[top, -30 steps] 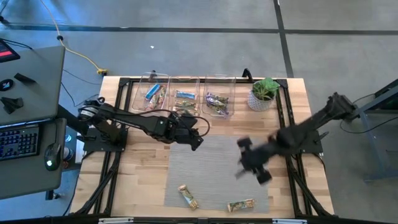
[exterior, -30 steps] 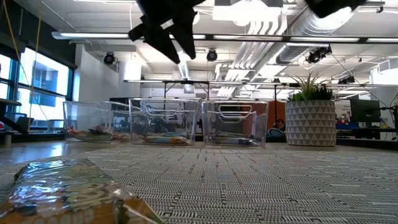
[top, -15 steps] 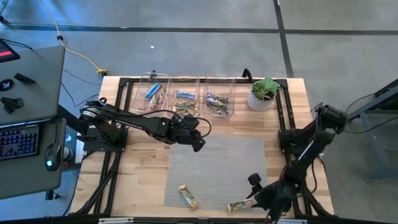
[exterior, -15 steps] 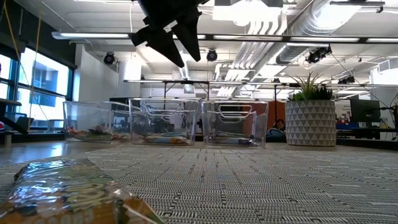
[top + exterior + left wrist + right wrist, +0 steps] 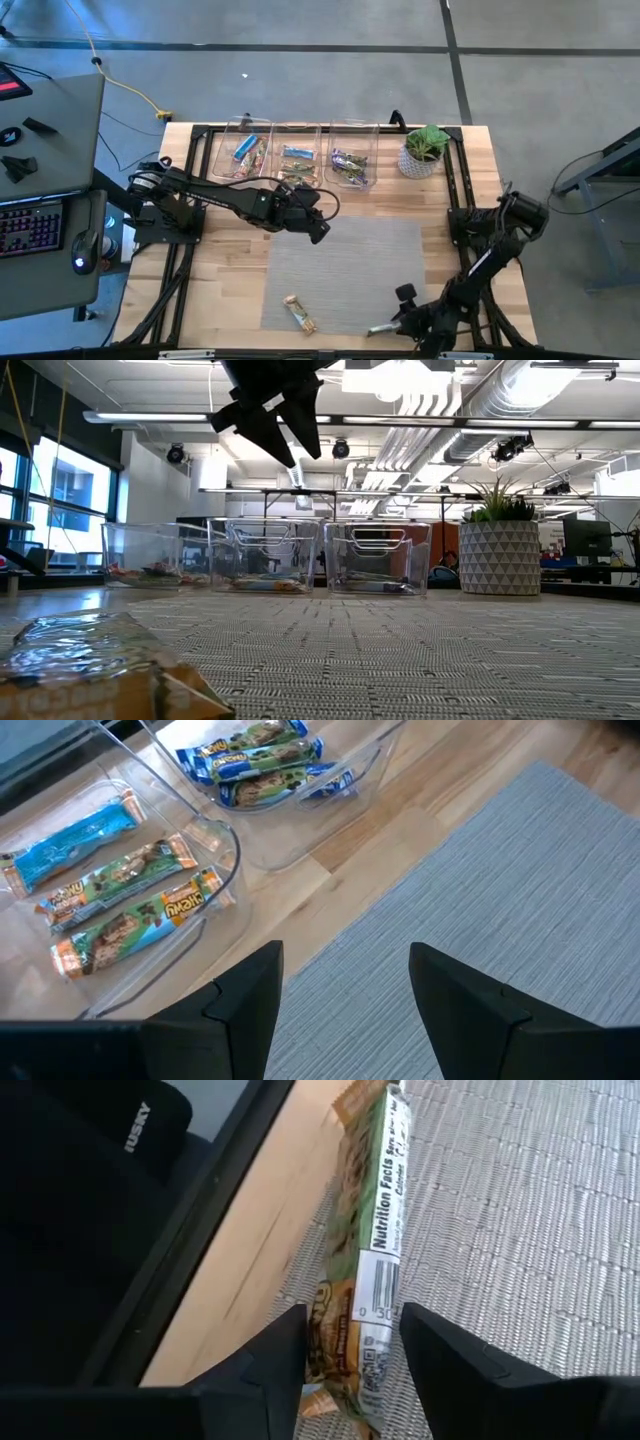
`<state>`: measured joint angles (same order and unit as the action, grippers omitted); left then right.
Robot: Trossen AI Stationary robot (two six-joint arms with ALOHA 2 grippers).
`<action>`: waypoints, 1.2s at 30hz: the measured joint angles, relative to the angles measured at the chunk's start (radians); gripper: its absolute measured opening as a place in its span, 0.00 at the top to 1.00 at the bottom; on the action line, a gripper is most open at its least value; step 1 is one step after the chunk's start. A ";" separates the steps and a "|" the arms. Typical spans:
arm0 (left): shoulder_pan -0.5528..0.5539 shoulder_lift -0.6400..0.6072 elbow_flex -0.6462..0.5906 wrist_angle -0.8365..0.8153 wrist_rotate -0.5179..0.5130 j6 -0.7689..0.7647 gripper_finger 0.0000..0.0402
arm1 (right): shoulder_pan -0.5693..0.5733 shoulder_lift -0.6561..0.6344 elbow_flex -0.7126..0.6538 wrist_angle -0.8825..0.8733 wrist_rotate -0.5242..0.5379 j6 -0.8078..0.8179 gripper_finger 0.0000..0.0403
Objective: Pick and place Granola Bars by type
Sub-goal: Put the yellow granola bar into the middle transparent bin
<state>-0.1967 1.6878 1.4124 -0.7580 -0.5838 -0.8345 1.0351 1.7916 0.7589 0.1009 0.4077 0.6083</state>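
Two green-orange granola bars lie at the near edge of the grey mat. One lies flat and apart. The other is tipped up on a long edge, and my right gripper is low over it, open, with a finger on each side of it. The flat bar fills the low view's near left corner. My left gripper hovers open and empty above the mat's far left part, near three clear bins that hold more bars. My right gripper straddles one end of the green-orange bar, the bar filling the gap between the two open fingers. The fingers slant down from the table's right and lie along the bar. It stands on a long edge at the mat's border.
Three clear bins stand in a row at the far side, with blue, green-orange and purple bars sorted in them. A potted plant stands to their right. Black frame rails run along the table's sides; bare mat lies between the arms.
My right gripper has swung down and toward the table's near edge, arriving over the green-orange bar. That bar has tipped from flat up onto a long edge.
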 joint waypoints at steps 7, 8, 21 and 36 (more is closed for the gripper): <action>0.000 0.000 0.000 0.000 -0.003 0.002 0.48 | -0.002 0.002 -0.003 0.028 0.000 -0.007 0.67; 0.000 0.000 0.000 0.000 -0.003 0.002 0.48 | -0.002 0.003 -0.003 0.037 -0.005 -0.007 0.69; 0.000 0.000 0.000 0.001 -0.002 0.000 0.48 | -0.021 -0.076 -0.003 0.046 -0.099 -0.057 0.92; 0.000 -0.106 -0.001 -0.007 -0.004 0.054 0.48 | -0.389 -0.532 -0.003 -0.198 0.581 -0.844 0.93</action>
<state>-0.1967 1.5819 1.4113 -0.7650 -0.5879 -0.7804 0.6459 1.2598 0.7563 -0.0974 0.9885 -0.2356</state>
